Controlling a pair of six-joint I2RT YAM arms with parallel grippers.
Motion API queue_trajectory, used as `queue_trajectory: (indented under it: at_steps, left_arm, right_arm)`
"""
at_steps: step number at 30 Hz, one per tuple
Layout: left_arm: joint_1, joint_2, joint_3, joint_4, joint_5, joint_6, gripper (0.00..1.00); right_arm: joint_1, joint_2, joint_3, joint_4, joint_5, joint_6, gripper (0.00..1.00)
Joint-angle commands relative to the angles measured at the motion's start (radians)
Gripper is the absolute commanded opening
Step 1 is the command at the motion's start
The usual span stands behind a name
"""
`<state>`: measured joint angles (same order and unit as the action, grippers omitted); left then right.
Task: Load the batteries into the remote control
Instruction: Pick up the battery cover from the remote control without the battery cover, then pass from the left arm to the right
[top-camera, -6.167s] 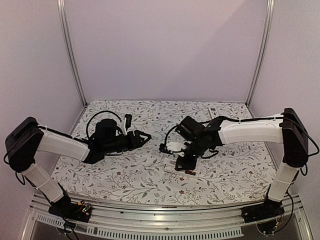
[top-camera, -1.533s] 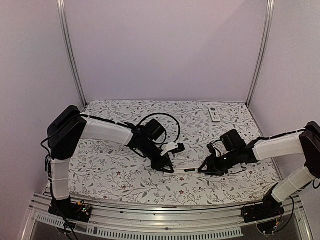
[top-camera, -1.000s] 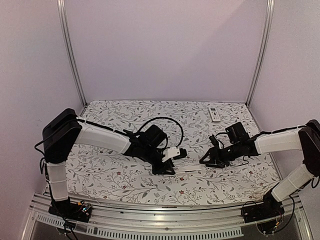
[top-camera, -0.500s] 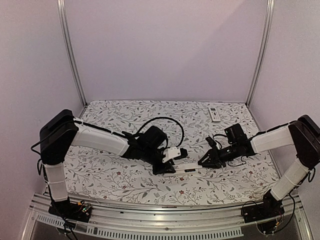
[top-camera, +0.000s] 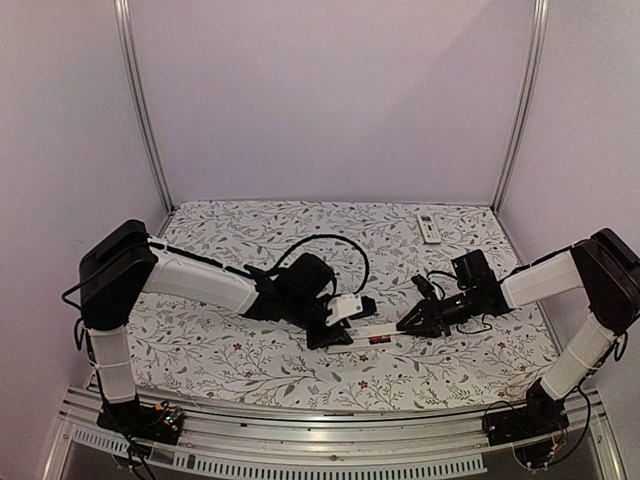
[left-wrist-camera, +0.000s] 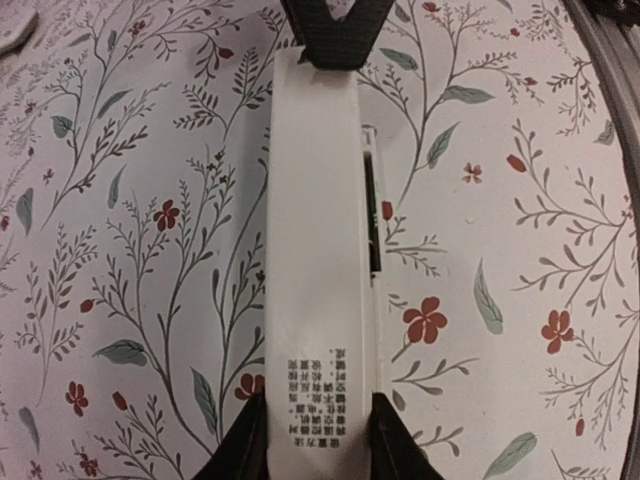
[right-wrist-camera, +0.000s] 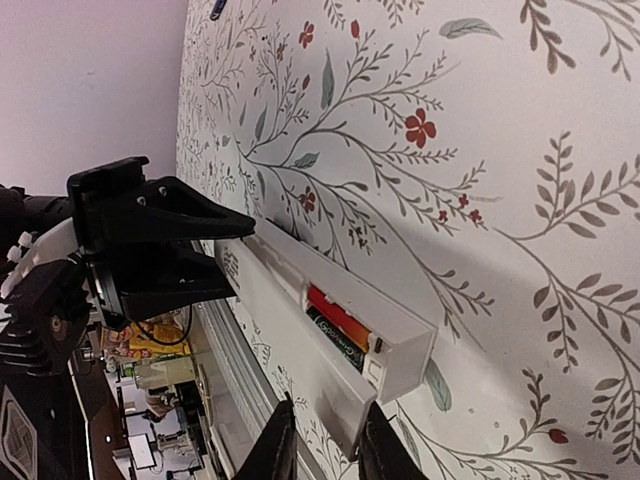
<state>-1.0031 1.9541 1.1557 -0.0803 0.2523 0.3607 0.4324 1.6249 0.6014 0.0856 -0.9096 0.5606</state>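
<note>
The white remote control lies near the front middle of the flowered table. My left gripper is shut on the battery cover's left end, and its fingers press both long sides. The compartment is open, and a red and a black battery lie side by side in it. The white battery cover lies along the far side of the compartment and reaches past the remote's right end. My right gripper is shut on that end of the cover.
A second small remote lies at the back right of the table. The aluminium rail runs along the front edge just below the remote. A black cable loop arches over the left wrist.
My right gripper has come right to the remote's right end, and its fingers have narrowed onto the cover. The left gripper has come right and down and closed on the cover.
</note>
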Motion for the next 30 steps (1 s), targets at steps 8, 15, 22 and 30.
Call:
queue_trajectory:
  at_steps: [8, 15, 22, 30]
  left_arm:
    - [-0.02, -0.054, -0.038, 0.06, 0.008, 0.028, 0.14]
    - [-0.022, -0.091, -0.087, 0.125, 0.051, 0.039, 0.15]
    - [-0.025, -0.098, -0.105, 0.142, 0.05, 0.048, 0.34]
    - [-0.011, -0.115, -0.122, 0.119, 0.074, 0.027, 0.63]
  right_arm:
    - [-0.006, -0.014, -0.018, 0.053, -0.06, 0.025, 0.12]
    - [-0.015, -0.022, -0.03, 0.072, -0.087, 0.03, 0.0]
    - [-0.019, -0.041, -0.044, 0.077, -0.108, 0.027, 0.0]
    - [-0.022, -0.035, -0.04, 0.073, -0.116, 0.015, 0.0]
